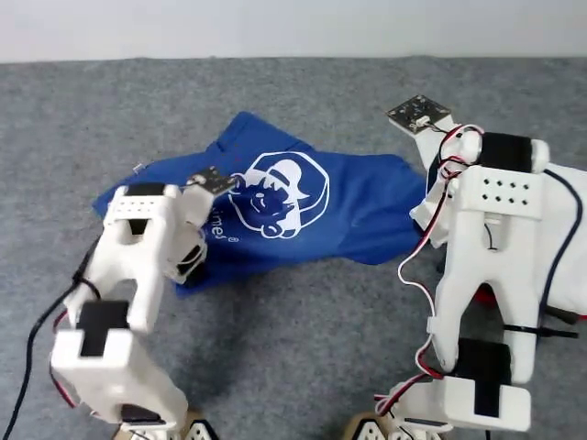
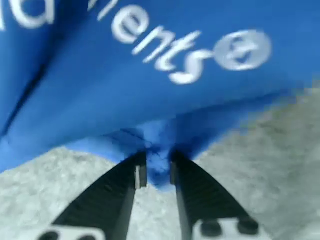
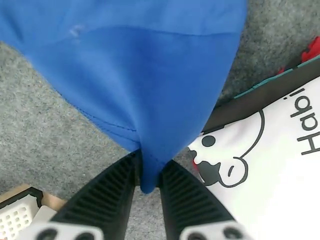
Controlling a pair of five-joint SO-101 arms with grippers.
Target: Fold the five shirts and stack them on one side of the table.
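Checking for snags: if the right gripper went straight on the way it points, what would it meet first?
The blue shirt: the right gripper is shut on its edge, so more fabric lies straight ahead, though depth is unclear.

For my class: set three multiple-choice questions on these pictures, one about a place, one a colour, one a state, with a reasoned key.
1. Where does the white printed cloth shirt lie?
A. beside the right gripper
B. in the far left corner
C. draped over an arm

2. What colour is the print on the blue cloth shirt?
A. red
B. white
C. yellow

3. How are the left gripper and the right gripper?
A. wide open
B. shut on the blue shirt's edge
C. shut on nothing

Key: 1 A, the right wrist view shows it next to that gripper; 2 B, its cartoon figure and lettering are white; 3 B, each wrist view shows blue cloth pinched between the jaws.
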